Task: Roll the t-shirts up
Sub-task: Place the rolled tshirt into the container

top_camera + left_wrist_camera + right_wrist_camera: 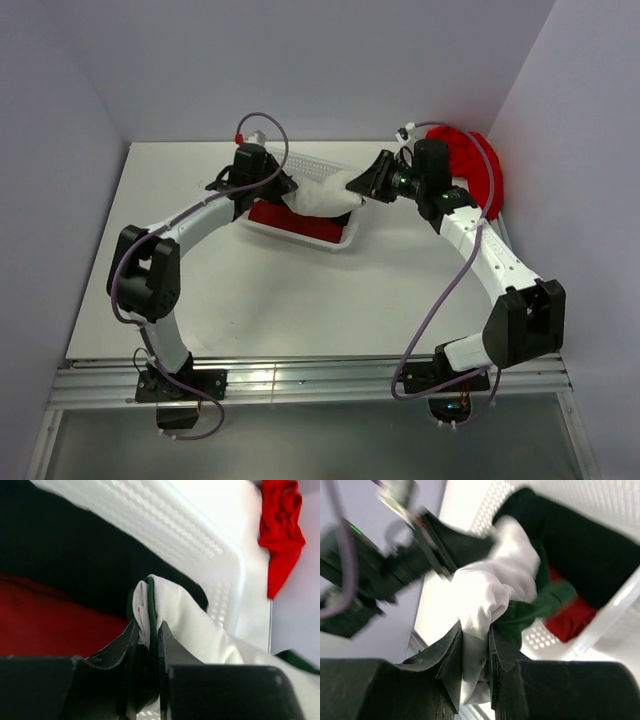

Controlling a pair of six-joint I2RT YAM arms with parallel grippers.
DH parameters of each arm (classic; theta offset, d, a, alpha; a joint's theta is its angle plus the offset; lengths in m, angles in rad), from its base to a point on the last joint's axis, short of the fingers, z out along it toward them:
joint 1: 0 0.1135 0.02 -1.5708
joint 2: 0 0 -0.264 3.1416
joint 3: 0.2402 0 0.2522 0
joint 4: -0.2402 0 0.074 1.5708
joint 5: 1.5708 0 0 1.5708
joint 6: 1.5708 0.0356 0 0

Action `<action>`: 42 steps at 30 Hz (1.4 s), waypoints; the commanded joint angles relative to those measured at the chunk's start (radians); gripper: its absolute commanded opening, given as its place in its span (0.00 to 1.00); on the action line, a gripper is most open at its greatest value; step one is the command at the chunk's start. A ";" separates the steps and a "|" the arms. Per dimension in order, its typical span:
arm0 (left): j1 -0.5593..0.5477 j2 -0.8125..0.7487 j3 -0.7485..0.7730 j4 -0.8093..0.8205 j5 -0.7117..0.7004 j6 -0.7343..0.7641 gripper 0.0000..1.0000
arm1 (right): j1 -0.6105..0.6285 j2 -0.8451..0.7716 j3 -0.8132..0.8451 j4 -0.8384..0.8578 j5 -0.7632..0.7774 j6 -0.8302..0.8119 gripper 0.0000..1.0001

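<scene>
Far centre on table (300,300), basket (318,163) holding rolls (290,214); above it, draped t-shirt (325,192) between left gripper (283,189) and right gripper (364,183); far right, heaped t-shirt (478,165).

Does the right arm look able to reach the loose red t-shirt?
Probably not yet: the right gripper is shut on the cream t-shirt over the basket, though the red t-shirt lies uncovered close by.

A white plastic mesh basket (318,166) is sitting toward the far middle of the white table (300,300), lying slightly askew to the table's edges. A metal rail (320,378) is running along the table's near edge. Pale lilac walls (330,60) are enclosing the table on the left, far and right.
</scene>
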 commanded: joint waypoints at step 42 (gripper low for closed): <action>0.250 0.274 0.271 -0.027 -0.013 0.315 0.12 | 0.169 0.539 0.318 -0.324 0.537 -0.202 0.01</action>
